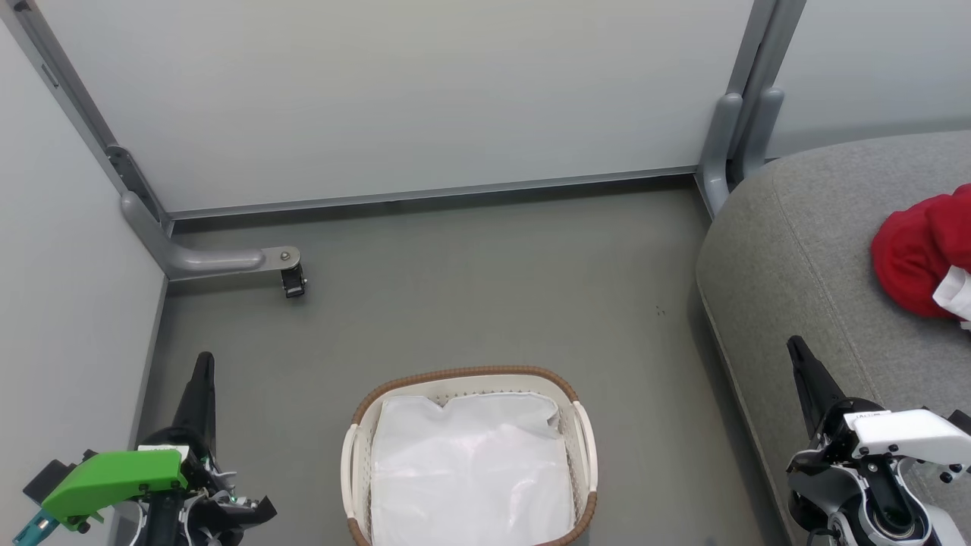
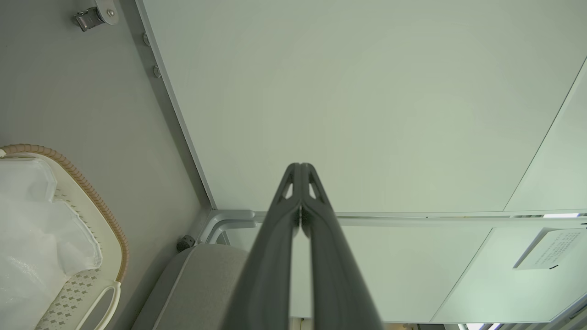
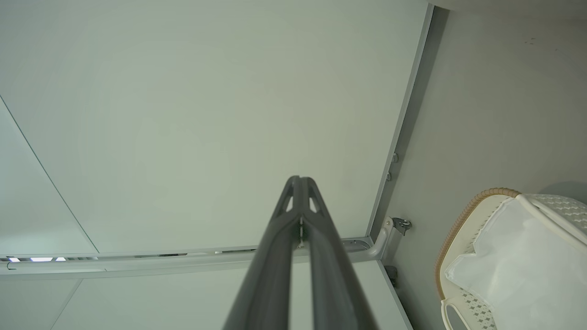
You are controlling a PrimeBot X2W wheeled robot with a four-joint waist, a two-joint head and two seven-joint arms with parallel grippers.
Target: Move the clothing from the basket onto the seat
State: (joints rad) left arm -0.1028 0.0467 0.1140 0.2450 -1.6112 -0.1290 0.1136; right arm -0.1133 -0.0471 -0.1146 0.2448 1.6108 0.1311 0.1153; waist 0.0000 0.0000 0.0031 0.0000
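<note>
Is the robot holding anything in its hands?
No. The left hand and right hand are both shut on nothing. The red clothing lies on the seat.

Grey floor (image 1: pixel 493 288) across the middle of the head view lay open between the basket (image 1: pixel 470 374) at bottom centre and the wall panels (image 1: pixel 379 98) along the top. A castor bracket (image 1: pixel 292 277) jutted in low at mid-left, near the corner. The seat (image 1: pixel 789 250) blocked the right side, its near surface free below the clothing (image 1: pixel 914 254) at the right edge.
</note>
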